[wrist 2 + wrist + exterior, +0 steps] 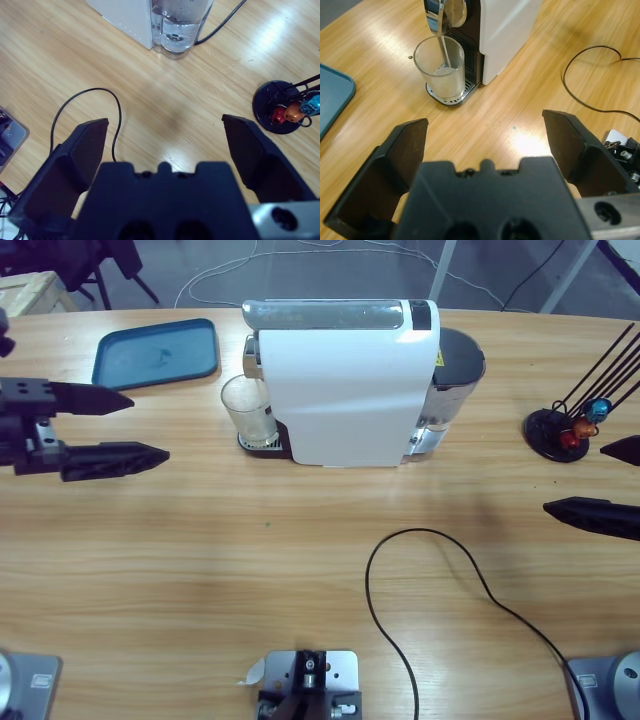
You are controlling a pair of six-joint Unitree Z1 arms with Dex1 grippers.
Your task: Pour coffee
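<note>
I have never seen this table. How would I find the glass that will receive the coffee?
Find the white coffee machine in the middle of the wooden table. The clear glass stands on the drip tray at its front end, under the spout, on the side facing the blue tray. It is the only see-through cup there.

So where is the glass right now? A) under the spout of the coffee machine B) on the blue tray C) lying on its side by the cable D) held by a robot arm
A: the glass stands upright on the drip grate under the spout of the coffee machine.
</note>
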